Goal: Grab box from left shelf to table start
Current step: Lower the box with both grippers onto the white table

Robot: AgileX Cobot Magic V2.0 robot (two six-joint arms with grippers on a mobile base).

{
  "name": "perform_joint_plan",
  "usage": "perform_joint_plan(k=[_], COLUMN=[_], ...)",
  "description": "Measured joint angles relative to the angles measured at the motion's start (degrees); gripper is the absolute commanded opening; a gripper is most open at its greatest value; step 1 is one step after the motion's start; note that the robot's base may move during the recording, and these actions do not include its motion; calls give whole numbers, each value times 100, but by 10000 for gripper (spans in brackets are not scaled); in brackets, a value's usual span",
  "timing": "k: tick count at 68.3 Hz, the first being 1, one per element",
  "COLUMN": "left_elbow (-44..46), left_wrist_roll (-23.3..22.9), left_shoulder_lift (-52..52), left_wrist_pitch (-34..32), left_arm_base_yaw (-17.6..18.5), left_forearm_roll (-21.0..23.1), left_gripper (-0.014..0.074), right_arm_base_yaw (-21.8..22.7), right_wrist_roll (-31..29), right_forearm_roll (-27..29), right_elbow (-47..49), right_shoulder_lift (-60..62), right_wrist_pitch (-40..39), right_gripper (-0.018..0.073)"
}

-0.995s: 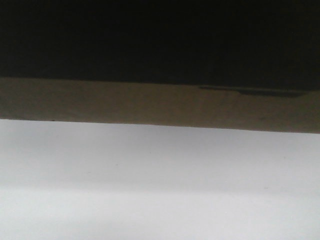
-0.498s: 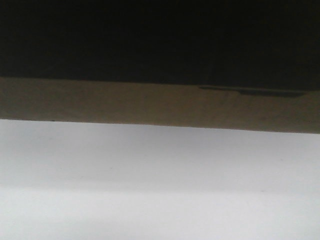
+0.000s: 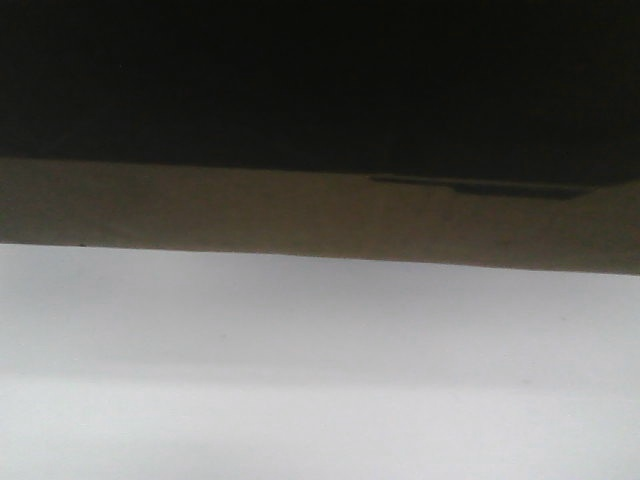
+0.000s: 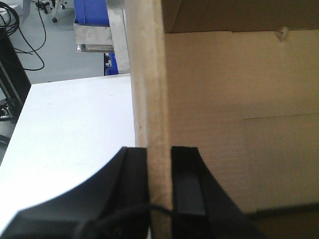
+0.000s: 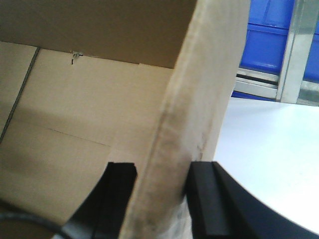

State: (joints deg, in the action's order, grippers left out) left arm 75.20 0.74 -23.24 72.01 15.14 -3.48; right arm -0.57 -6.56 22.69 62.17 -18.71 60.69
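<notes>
**Box.** The box (image 3: 300, 212) fills the upper part of the front view. Its black printed panel is on top, with a strip of brown cardboard below. Its lower edge runs just over the white bench (image 3: 320, 360). I cannot tell whether that edge touches the surface. Both wrist views look into the open carton, where bare corrugated inner walls show.

**Left hand.** The left hand (image 4: 159, 185) is clamped on one upright wall of the box. One black finger (image 4: 133, 184) presses the outer face and the other presses the inner face. The cardboard edge stands upright between them.

**Right hand.** The right hand (image 5: 160, 199) grips the opposite wall in the same way. Its fingers (image 5: 205, 199) are closed on either side of the scuffed, pale edge of the wall.

**Surroundings.** The white bench extends outward from the box in both wrist views. Beyond its far edge stands a metal rack (image 4: 92, 38) carrying blue bins (image 5: 269, 35). Black cables (image 4: 31, 35) lie on the grey floor past the bench corner in the left wrist view.
</notes>
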Motion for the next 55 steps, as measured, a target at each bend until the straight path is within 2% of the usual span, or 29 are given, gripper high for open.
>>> perform_joint_plan(k=[39, 55], left_elbow=[0, 20], left_wrist_roll=[5, -504], left_shoulder_lift=[-208, -1370], left_wrist_pitch=[0, 0], left_arm_base_yaw=[0, 0], left_forearm_roll=[227, 183], left_gripper=[-92, -92], right_arm_base_yaw=[0, 0], right_wrist_roll=[0, -23], right_forearm_roll=[-116, -350], right_elbow=[12, 397], right_shoulder_lift=[-167, -1408], right_wrist_pitch=[103, 221], right_gripper=[60, 60])
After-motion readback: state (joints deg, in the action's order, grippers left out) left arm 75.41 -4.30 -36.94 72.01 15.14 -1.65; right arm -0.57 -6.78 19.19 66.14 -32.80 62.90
